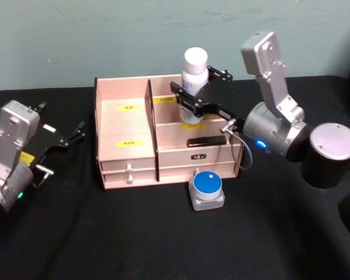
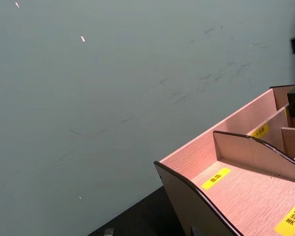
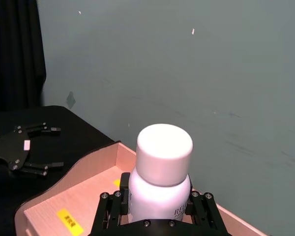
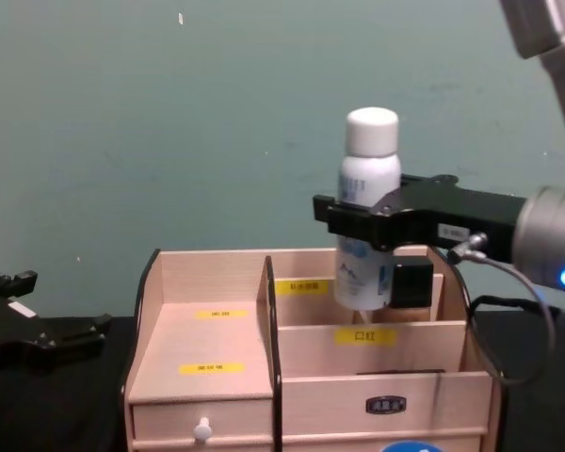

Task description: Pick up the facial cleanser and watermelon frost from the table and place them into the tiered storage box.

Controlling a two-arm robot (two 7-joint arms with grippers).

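Observation:
The facial cleanser point(image 1: 195, 65), a tall white bottle with a rounded white cap, is held upright by my right gripper point(image 1: 191, 96), which is shut around its body. The bottle point(image 4: 367, 179) hangs over the rear right compartment of the tiered storage box point(image 4: 217, 282), with its base down near the compartment's rim. In the right wrist view the cap point(image 3: 164, 147) rises between the black fingers point(image 3: 108, 211). The watermelon frost point(image 1: 207, 186), a squat jar with a blue lid, stands on the table just in front of the box point(image 1: 125, 125). My left gripper point(image 1: 67, 139) rests open at the far left.
The box point(image 2: 246, 182) has a wide left section, stepped right shelves with yellow labels, and small drawers along its front. A black slab lies on the lower right shelf point(image 1: 206, 141). A black cloth covers the table point(image 1: 163, 239). A teal wall stands close behind.

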